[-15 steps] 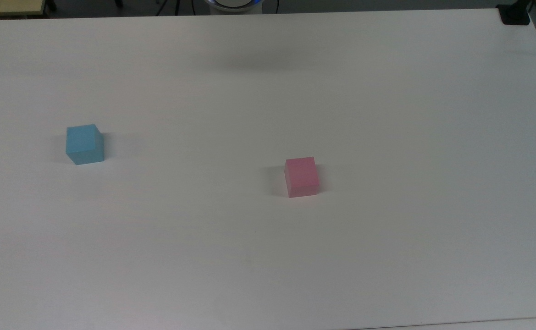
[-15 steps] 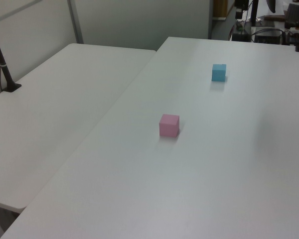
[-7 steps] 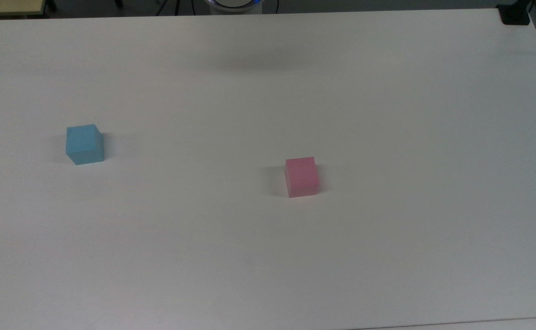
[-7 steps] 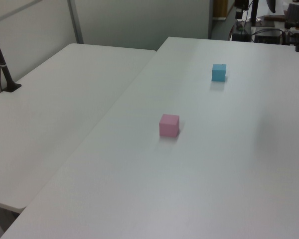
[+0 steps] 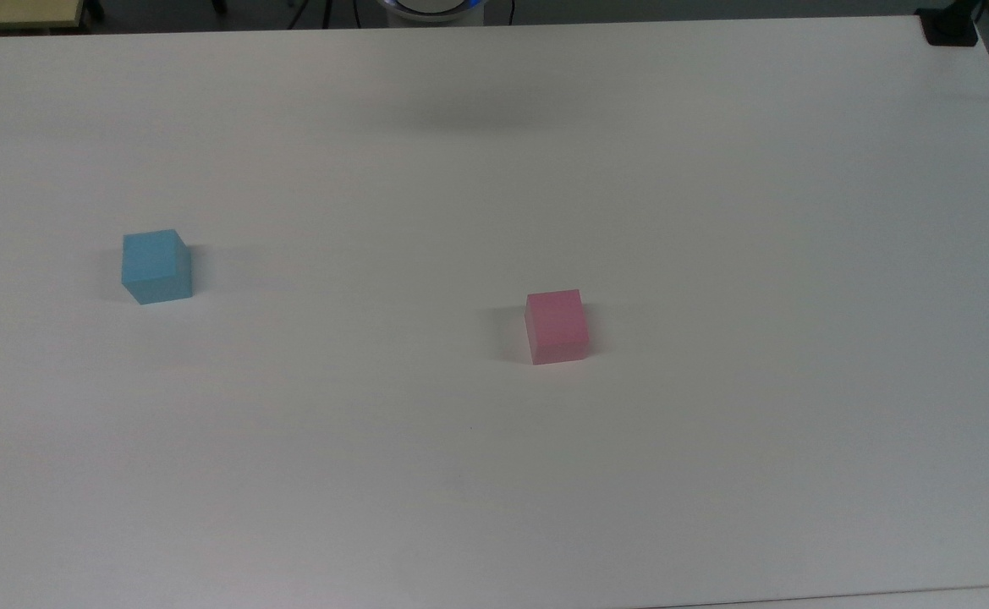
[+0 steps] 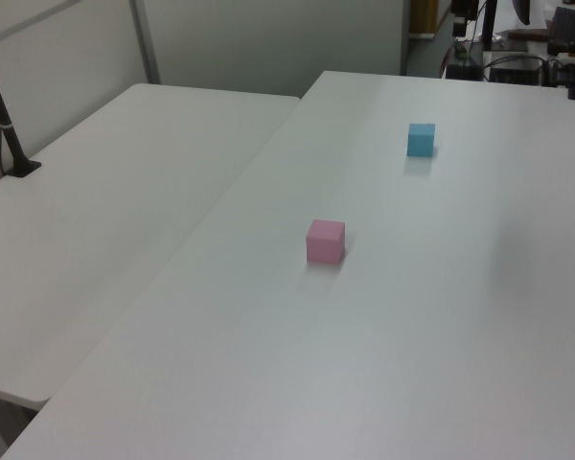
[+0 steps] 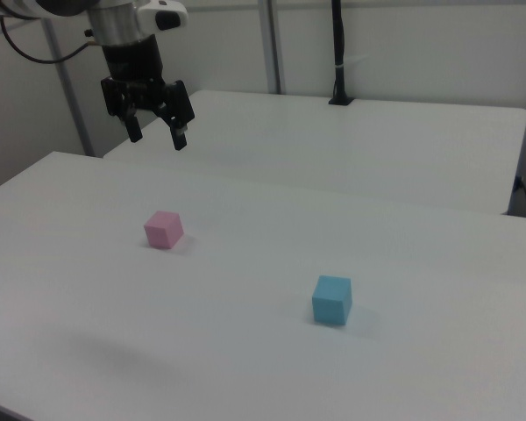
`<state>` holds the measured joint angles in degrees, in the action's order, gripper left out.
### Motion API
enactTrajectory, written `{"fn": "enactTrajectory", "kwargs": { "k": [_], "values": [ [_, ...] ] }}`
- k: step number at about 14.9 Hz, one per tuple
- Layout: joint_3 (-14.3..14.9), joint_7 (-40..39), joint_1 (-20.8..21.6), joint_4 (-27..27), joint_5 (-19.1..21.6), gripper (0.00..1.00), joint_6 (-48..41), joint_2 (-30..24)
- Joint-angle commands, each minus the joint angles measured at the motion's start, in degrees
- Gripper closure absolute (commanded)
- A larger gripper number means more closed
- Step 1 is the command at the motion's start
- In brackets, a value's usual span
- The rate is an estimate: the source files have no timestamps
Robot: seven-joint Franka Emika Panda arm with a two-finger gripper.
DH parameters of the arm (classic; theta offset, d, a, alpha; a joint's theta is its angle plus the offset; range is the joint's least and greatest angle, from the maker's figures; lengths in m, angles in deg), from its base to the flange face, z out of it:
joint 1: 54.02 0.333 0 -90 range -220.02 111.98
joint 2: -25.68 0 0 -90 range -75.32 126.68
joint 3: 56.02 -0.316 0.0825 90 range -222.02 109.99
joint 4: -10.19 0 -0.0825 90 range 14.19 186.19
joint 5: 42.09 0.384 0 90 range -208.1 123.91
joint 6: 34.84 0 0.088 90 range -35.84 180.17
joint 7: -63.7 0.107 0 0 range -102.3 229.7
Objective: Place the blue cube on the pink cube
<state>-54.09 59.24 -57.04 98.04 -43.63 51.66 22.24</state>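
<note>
The blue cube [image 5: 156,266] rests on the white table at the top view's left; it also appears as the blue cube [image 6: 421,139] and the blue cube [image 7: 332,299]. The pink cube [image 5: 557,326] sits alone near the table's middle, seen too as the pink cube [image 6: 325,241] and the pink cube [image 7: 164,229]. In the right view my gripper [image 7: 157,139] hangs open high above the table, up and left of the pink cube, with nothing between its fingers. Both cubes stand well apart.
The white table [image 5: 714,211] spreads wide around both cubes. A second white table [image 6: 96,211] adjoins it, with a black pole clamped on it [image 6: 5,125]. The robot's base [image 5: 431,7] sits at the top view's upper edge. Equipment clutters the left view's far right corner [image 6: 556,48].
</note>
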Motion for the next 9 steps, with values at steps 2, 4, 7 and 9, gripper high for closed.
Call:
{"fn": "enactTrajectory", "kwargs": {
  "k": [2,4,7,9],
  "values": [
    [0.98,-1.08,0.91,2.16,0.92,0.0,0.87,-1.58],
    [0.98,-1.08,0.91,2.16,1.01,0.0,0.78,-1.58],
    [0.98,-1.26,0.91,2.07,1.01,0.0,-0.36,-1.58],
    [1.07,-1.34,0.56,1.63,0.92,0.0,-1.5,-1.66]
  ]
}}
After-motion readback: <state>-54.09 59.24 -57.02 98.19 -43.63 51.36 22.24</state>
